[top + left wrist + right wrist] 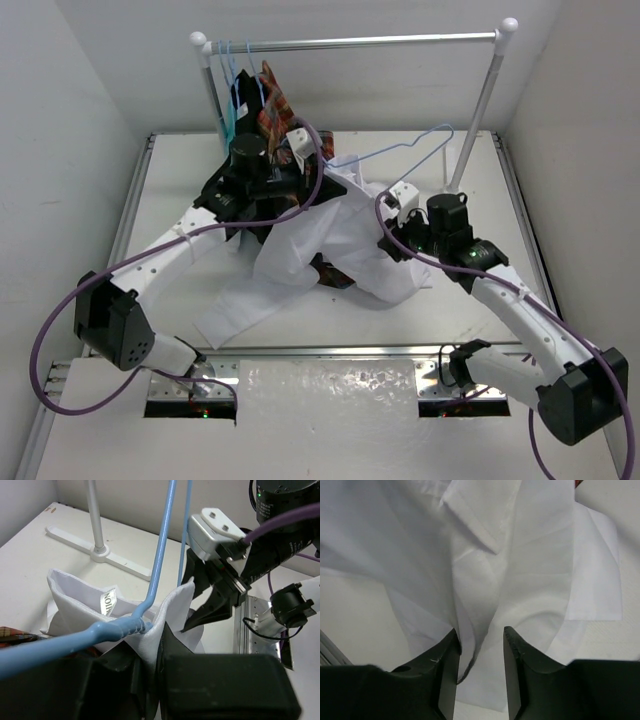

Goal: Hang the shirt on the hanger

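The white shirt lies bunched mid-table, its collar lifted. In the left wrist view my left gripper is shut on a fold of the shirt beside the labelled collar. The light-blue hanger has its twisted neck resting just above the left finger, against the cloth. In the top view the hanger stretches from my left gripper toward the back right. My right gripper is at the shirt's right side. Its jaws stand apart, open, with a loose fold of shirt between them.
A clothes rack stands at the back, its right post's foot on the table. On the rack's left end hang a plaid shirt and dark garments on other blue hangers. White walls close in on both sides.
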